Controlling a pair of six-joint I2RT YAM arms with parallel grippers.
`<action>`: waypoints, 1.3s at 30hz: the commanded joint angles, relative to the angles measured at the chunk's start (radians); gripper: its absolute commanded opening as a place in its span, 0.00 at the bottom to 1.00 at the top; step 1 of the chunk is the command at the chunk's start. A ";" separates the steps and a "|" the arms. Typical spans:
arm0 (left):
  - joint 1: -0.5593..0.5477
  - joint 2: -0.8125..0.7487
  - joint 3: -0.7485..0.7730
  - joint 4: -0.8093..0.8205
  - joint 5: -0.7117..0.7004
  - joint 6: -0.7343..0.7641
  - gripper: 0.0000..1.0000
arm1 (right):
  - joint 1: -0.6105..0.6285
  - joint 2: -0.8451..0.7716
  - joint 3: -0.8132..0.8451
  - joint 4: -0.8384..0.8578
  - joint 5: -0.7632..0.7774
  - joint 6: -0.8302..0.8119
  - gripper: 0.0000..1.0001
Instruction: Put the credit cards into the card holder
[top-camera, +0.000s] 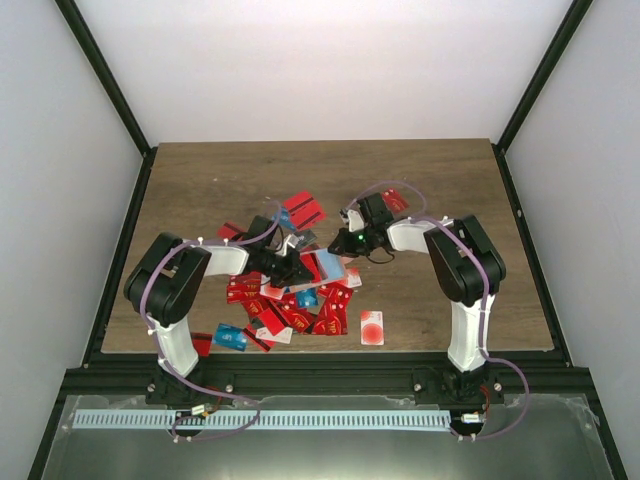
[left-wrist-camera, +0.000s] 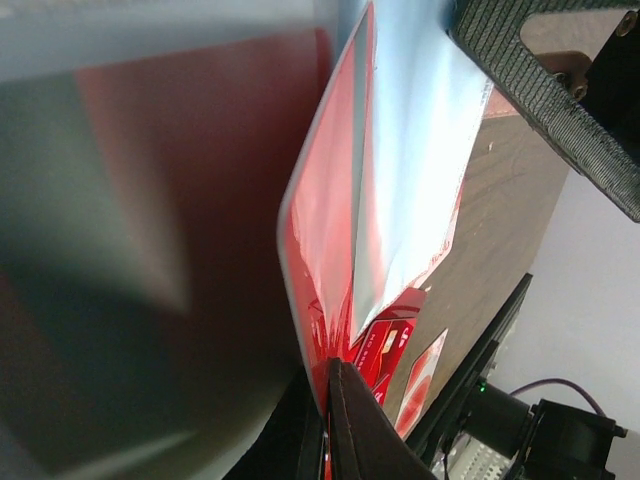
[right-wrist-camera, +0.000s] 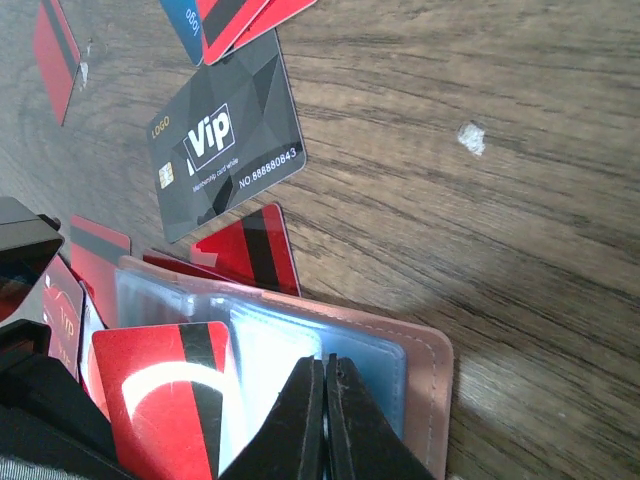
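Over the middle of the table (right-wrist-camera: 480, 220), the left gripper (top-camera: 288, 266) is clamping a red card (left-wrist-camera: 325, 260) by its edge. The right gripper (right-wrist-camera: 325, 405) is lying closed on a clear pocket of the card holder (right-wrist-camera: 425, 365), apparently pinching it to steady it. The card holder is sitting just right of the red card, so the right arm is nearer. The card's long side seems to be running roughly along the pockets.
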 joint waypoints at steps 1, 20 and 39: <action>-0.003 0.011 -0.031 -0.097 -0.001 0.024 0.04 | 0.006 0.009 -0.020 -0.009 0.039 -0.008 0.01; 0.007 0.078 0.064 -0.306 0.048 0.207 0.04 | 0.004 0.007 -0.042 0.026 0.022 -0.013 0.01; 0.009 0.129 0.026 -0.282 0.086 0.246 0.04 | -0.001 0.023 -0.041 0.030 0.005 -0.011 0.01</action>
